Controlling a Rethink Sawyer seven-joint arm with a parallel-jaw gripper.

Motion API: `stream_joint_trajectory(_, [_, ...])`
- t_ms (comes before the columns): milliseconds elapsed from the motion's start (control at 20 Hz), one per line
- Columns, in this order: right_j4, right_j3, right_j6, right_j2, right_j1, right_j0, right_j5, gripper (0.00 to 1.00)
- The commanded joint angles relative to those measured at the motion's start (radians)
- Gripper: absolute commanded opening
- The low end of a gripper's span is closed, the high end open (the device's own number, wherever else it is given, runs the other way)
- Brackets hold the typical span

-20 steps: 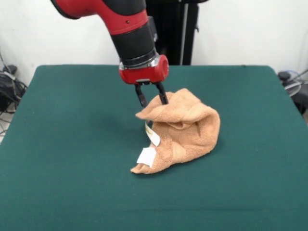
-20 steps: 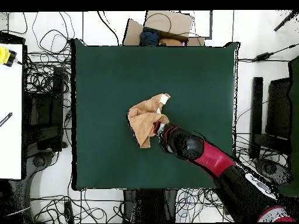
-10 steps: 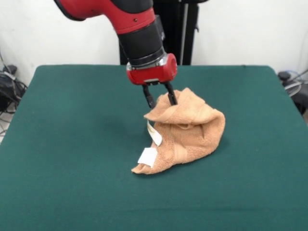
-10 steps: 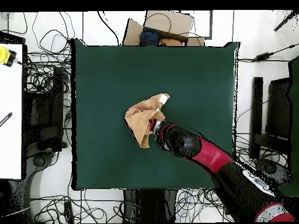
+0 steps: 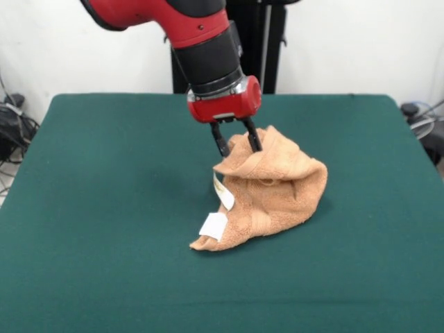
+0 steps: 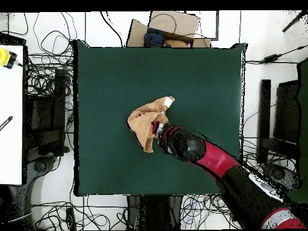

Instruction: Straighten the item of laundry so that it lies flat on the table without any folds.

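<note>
- Centrally, just right of mid-frame in the front view: orange-tan towel [image 5: 269, 195], bunched into a raised, crumpled mound on the green table [image 5: 104, 208], far from flat.
- Top of the mound: gripper [image 5: 236, 141], clenched on an upper fold of the towel, one black finger [image 5: 220, 142] on each side of the pinched cloth, that edge lifted clear of the table.
- Above the gripper: red and black arm [image 5: 201, 41], entering from the upper left of the frame.
- Lower left edge of the towel: two small white tags [image 5: 213, 225], one lying near the table, one curling upward just above it.
- Overhead view: towel [image 6: 144, 122] slightly left of table centre; arm [image 6: 210, 159] reaching in from the lower right; gripper [image 6: 160, 130] at the towel's right edge.
</note>
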State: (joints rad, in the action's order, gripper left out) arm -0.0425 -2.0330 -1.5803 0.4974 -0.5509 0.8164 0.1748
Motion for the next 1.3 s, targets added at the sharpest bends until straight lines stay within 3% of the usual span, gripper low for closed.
stream_joint_trajectory(50, [-0.035, -0.039, -0.152, 0.066, 0.027, -0.029, -0.086, 1.00])
stream_joint_trajectory(1300, [-0.065, 0.011, -0.145, -0.038, 0.024, -0.123, -0.161, 1.00])
